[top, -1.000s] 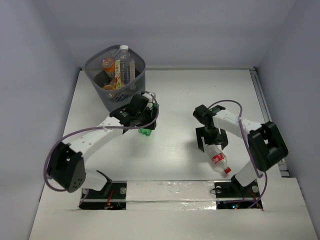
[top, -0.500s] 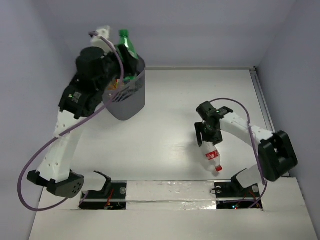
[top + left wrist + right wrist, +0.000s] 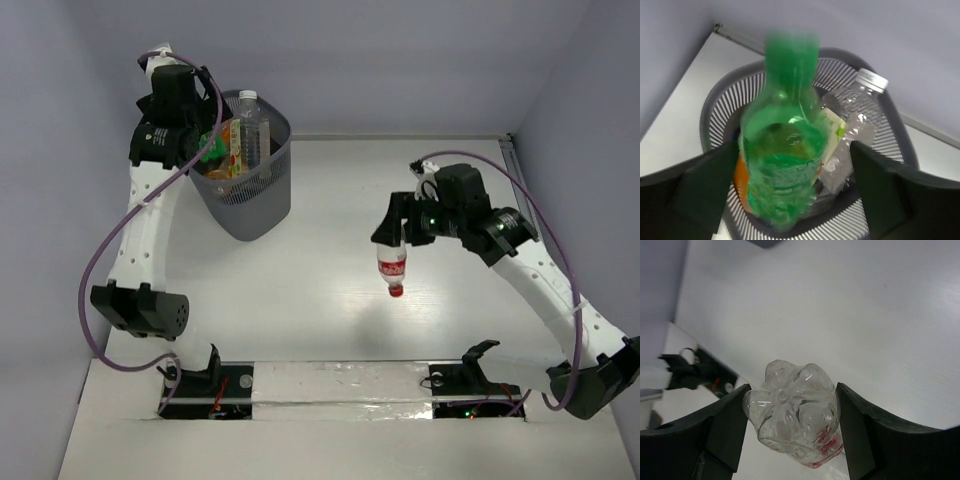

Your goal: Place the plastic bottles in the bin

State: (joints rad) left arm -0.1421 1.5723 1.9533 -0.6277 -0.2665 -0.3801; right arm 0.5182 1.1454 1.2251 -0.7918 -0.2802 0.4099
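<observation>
Pale walls close round the white tabletop (image 3: 330, 200). Your right claw (image 3: 402, 232) pinches the base of a clear bottle (image 3: 392, 268) with a red label. It hangs straight below the claw, cap down, off the surface. The bin (image 3: 262, 195) stands well off to that claw's left and farther from the bases, so the carry runs that way. Your left claw (image 3: 205, 148) hovers over the bin, jaws wide, with a green bottle (image 3: 785, 165) loose between them. Blur hides its tilt, and you cannot tell whether it touches the bottles inside (image 3: 250, 135).
</observation>
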